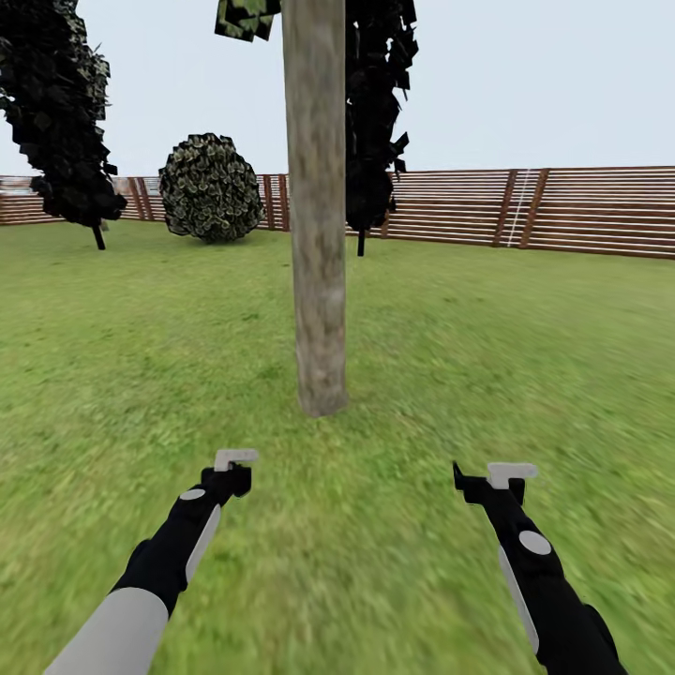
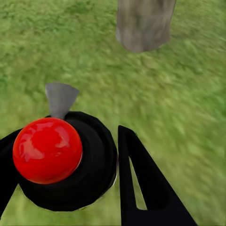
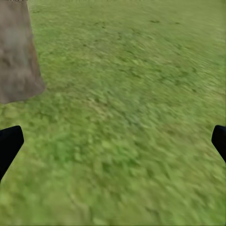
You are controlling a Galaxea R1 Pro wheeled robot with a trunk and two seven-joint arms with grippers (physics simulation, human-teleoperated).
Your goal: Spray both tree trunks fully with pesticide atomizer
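A thick, mottled grey-brown tree trunk (image 1: 319, 234) rises from the grass floor (image 1: 450, 375) straight ahead, a short way beyond both arms. Its base also appears in the left wrist view (image 2: 143, 23) and the right wrist view (image 3: 16, 56). My left gripper (image 1: 234, 469) (image 2: 66, 141) is shut on the pesticide atomizer (image 2: 89, 165), a black round bottle with a glossy red top and a grey nozzle pointing toward the trunk. My right gripper (image 1: 495, 476) (image 3: 113, 146) is open, with only grass between its black fingers. The pesticide is out of view.
A round dark bush (image 1: 208, 187) stands at the back left. Two dark-leaved trees on thin stems (image 1: 61, 112) (image 1: 375, 122) stand near a brown slatted fence (image 1: 525, 208) across the background. Lawn spreads on all sides of the trunk.
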